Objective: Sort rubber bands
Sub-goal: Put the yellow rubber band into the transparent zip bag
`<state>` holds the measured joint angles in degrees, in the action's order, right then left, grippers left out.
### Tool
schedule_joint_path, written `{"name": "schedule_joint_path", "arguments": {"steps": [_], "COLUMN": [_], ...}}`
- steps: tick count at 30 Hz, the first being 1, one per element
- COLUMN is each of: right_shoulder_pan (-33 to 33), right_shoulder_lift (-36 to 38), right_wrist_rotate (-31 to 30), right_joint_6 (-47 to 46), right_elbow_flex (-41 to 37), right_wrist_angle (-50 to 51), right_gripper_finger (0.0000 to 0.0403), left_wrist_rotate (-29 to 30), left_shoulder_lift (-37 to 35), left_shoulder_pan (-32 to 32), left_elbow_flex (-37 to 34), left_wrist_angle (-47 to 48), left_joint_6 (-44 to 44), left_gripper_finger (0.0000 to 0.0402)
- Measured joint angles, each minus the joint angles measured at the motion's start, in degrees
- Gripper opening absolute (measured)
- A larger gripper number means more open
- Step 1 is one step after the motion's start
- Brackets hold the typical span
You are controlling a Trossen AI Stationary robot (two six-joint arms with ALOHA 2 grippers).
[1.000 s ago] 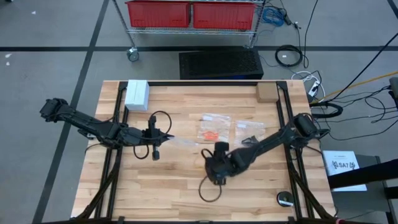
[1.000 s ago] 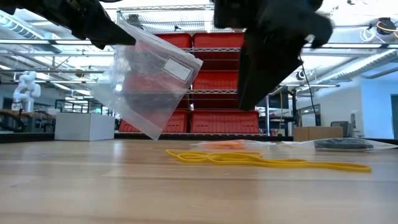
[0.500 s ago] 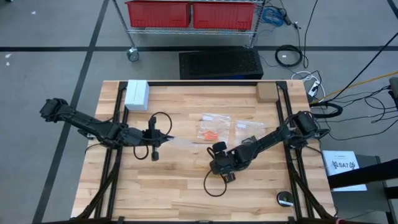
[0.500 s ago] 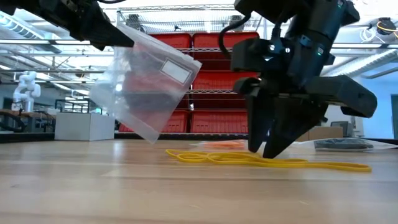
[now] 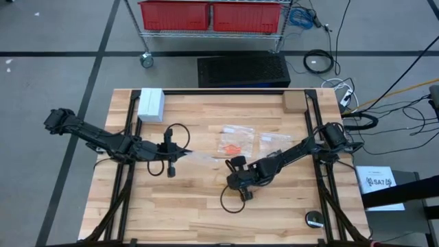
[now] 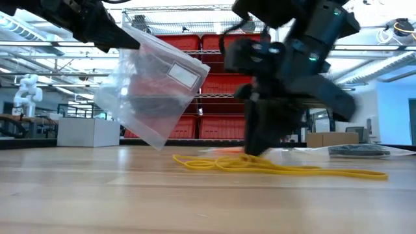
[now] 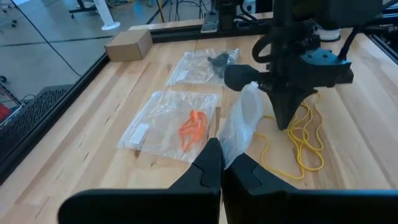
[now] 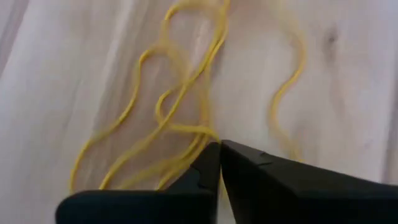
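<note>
Landmark: the clear bag [image 6: 151, 88] your left pincer [image 7: 222, 167] held up off the desk [image 5: 192, 206].

- Desk: wooden top. Two more clear bags lay flat beyond the held bag, one with orange bands [image 7: 193, 127] inside, one with dark bands [image 7: 219, 60]. Both out of the coming move.
- Held bag: hung tilted from the left pincer, which was clamped on its edge. Mouth not readable from here.
- Right pincer [image 8: 219, 163]: down at desk level just beside the held bag, on the side away from the left arm. Fingers closed together, tips meeting on a strand of the yellow rubber bands [image 8: 180, 112].
- Yellow bands: a loose tangle on the desk, long axis trailing away from the held bag, near end under the right pincer. Whether the strand was truly pinched or only pressed, you could not tell.
- Judgement: the right arm was far nearer the bands. The carry to the bag looked short, up and across toward the left pincer. Trailing loops could snag or slip out.
</note>
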<state>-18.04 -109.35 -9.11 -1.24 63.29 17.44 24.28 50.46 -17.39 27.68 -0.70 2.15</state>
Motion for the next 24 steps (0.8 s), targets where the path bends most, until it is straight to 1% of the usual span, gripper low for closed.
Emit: {"name": "schedule_joint_path", "arguments": {"steps": [5, 8, 10, 13, 15, 20, 24], "right_shoulder_pan": [0.0, -0.1, 0.0, 0.4, 0.9, 2.6, 3.2], "right_shoulder_lift": [-0.2, -0.2, -0.1, -0.1, -0.1, -0.1, -0.1], "right_wrist_rotate": [-6.3, -6.5, -7.8, -13.0, -15.2, -18.4, -17.9], "right_joint_6": [-1.1, -1.4, -2.0, -3.5, -5.6, -11.6, -12.9], "right_elbow_flex": [3.3, 4.9, 5.7, 6.5, 6.6, 6.6, 6.6], "right_wrist_angle": [-1.1, -0.8, -0.6, 2.5, 3.8, 8.6, 9.0], "right_gripper_finger": [0.0002, 0.0001, 0.0001, 0.0001, 0.0000, 0.0000, 0.0000], "left_wrist_rotate": [0.0, 0.0, 0.0, 0.0, 0.0, 0.0, 0.0], "left_shoulder_lift": [0.0, 0.0, 0.0, 0.0, 0.0, 0.0, 0.0], "left_shoulder_pan": [0.0, 0.0, 0.0, 0.0, 0.0, 0.0, 0.0], "left_elbow_flex": [0.0, 0.0, 0.0, 0.0, 0.0, 0.0, 0.0], "left_wrist_angle": [0.1, 0.2, 0.2, 0.2, 0.2, 0.2, 0.2], "left_joint_6": [0.0, 0.0, 0.0, 0.0, 0.0, 0.0, 0.0], "left_gripper_finger": [0.0000, 0.0000, 0.0000, 0.0000, 0.0000, 0.0000, 0.0000]}}
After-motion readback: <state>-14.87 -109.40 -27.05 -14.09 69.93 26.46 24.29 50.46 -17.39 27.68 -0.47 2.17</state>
